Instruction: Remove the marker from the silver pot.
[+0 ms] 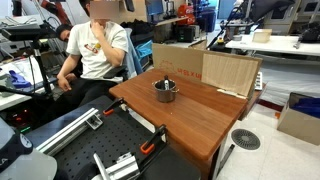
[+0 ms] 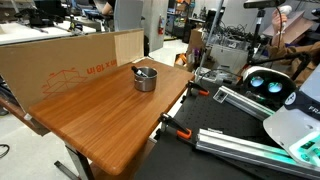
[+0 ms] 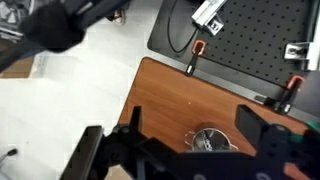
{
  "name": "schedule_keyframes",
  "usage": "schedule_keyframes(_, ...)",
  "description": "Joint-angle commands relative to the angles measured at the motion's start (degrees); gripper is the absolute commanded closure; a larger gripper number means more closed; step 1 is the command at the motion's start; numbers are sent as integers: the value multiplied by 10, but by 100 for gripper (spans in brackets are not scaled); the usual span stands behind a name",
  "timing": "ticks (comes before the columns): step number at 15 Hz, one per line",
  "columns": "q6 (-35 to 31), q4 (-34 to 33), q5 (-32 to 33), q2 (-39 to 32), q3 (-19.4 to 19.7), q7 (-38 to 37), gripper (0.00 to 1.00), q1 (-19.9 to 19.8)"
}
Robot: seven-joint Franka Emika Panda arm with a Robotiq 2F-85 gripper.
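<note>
The marker (image 2: 143, 70) lies inside the silver pot (image 2: 145, 78), showing as a thin dark stick poking up above the rim, its colour too small to make out. In an exterior view the silver pot (image 1: 165, 90) stands upright near the middle of the frame, on the far half of the wooden table (image 1: 190, 125), close to the table's back edge. In the wrist view the pot (image 3: 212, 141) appears at the lower middle of the frame, partly hidden behind the gripper's body, and its contents are too blurred to read.

The gripper (image 3: 190, 125) comes in from the bottom of the wrist view. Its two dark fingers (image 3: 136, 130) stand well apart, one on each side of the pot and clear of it, holding nothing. Neither exterior view shows the gripper.

Just behind the pot in both exterior views stands a low upright sheet of cardboard, its long side running along the table's back edge. A black perforated board (image 3: 260, 35) fills the upper right of the wrist view, and orange clamps (image 3: 197, 50) sit where it meets the table edge. A person (image 1: 100, 50) in a light shirt sits at the upper left of an exterior view, beside the table, one hand raised to the face.
</note>
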State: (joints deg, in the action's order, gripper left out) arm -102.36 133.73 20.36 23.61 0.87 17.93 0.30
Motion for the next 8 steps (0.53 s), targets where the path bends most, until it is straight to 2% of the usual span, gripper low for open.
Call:
schedule_keyframes(1,-65,10,48,-36,1,22,0,13)
schedule_keyframes(8,-303,74,108,-86,10,80,0,14)
